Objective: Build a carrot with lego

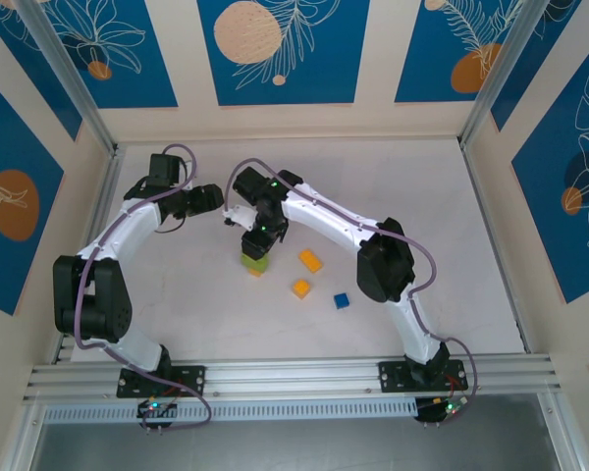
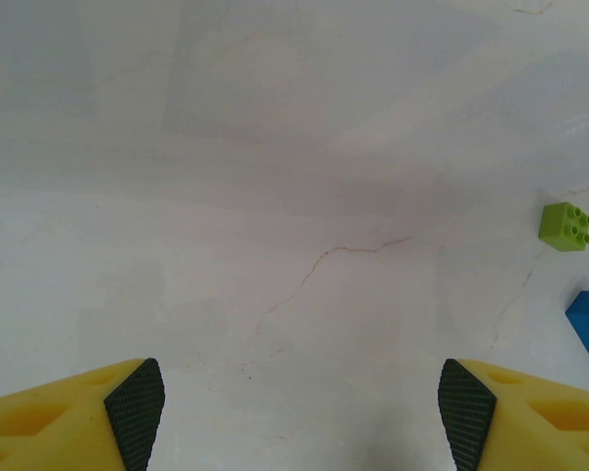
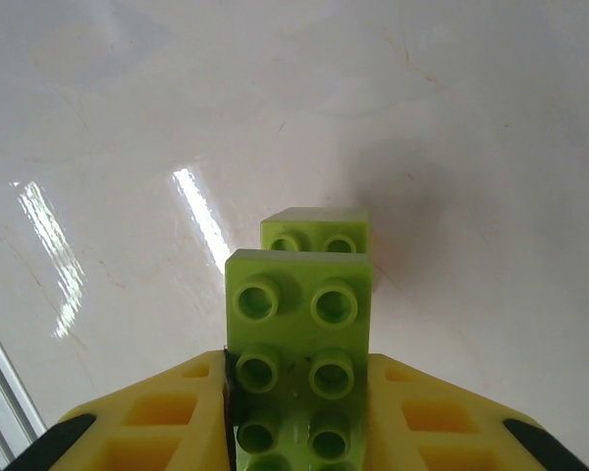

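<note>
White tabletop (image 1: pixel 177 324) carries loose orange bricks (image 1: pixel 300 287) and a blue brick (image 1: pixel 341 300) nearest the bases. Farther out, right gripper (image 3: pixel 299 417) pinches a lime brick (image 3: pixel 299 324) over the stack (image 1: pixel 255 261): square the studs, then press straight down. Left gripper (image 2: pixel 299 417) hovers beyond, fingers spread, empty.

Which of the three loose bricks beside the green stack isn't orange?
The blue brick, lowest in the overhead view; the larger orange brick and smaller orange brick sit farther back.

Two loose orange bricks (image 1: pixel 310 260), one blue brick (image 1: pixel 341 300) beside them.
</note>
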Controlling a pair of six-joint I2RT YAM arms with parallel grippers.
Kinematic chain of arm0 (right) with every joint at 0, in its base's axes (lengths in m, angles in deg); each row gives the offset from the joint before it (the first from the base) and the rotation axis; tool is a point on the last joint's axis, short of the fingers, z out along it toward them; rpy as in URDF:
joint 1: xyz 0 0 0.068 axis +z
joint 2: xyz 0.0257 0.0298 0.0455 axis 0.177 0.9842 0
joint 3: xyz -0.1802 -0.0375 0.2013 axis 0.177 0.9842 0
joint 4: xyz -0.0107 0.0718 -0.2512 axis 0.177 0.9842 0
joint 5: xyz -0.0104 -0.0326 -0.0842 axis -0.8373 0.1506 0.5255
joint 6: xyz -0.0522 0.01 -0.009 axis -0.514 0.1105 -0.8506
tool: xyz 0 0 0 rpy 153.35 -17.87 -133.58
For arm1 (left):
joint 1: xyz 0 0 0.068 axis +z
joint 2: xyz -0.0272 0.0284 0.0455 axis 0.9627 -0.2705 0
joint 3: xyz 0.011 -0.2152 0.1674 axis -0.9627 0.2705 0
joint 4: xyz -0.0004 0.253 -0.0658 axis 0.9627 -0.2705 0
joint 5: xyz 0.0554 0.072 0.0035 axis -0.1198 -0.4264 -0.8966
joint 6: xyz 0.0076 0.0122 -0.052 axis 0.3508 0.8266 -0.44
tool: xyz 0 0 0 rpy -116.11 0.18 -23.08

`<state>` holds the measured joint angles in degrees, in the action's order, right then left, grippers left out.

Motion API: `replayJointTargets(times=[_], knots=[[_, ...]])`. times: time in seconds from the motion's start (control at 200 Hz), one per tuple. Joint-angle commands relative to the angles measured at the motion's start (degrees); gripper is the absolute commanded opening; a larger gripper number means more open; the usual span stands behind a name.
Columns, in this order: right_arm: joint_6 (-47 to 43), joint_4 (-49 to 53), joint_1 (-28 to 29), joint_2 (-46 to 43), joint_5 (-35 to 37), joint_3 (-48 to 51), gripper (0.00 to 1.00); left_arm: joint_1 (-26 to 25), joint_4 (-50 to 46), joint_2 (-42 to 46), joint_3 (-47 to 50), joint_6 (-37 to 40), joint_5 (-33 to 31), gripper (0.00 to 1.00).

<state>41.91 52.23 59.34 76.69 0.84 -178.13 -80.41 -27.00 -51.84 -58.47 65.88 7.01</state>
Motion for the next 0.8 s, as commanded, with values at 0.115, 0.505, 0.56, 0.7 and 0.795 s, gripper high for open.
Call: replayJointTargets(times=[0.115, 0.505, 0.56, 0.7, 0.795], knots=[[-1.67, 3.37, 2.43, 3.76, 4.28, 3.85, 0.31, 0.93, 0.91, 0.74, 0.54, -0.19, 1.38, 0.77], [3.49, 6.4, 1.83, 6.87, 3.72, -2.84, 0.31, 0.92, 0.8, 0.82, 0.56, -0.19, 1.38, 0.77], [3.39, 7.48, 1.77, 7.57, 4.99, -3.47, 0.31, 0.97, 0.8, 0.85, 0.56, -0.14, 1.38, 0.77], [1.76, 5.67, 2.15, 6.27, 3.9, 0.48, 0.31, 0.92, 0.77, 0.82, 0.63, -0.14, 1.33, 0.77], [0.79, 4.9, 3.0, 5.71, 3.99, 2.79, 0.31, 0.92, 0.93, 0.78, 0.67, -0.15, 1.38, 0.77]])
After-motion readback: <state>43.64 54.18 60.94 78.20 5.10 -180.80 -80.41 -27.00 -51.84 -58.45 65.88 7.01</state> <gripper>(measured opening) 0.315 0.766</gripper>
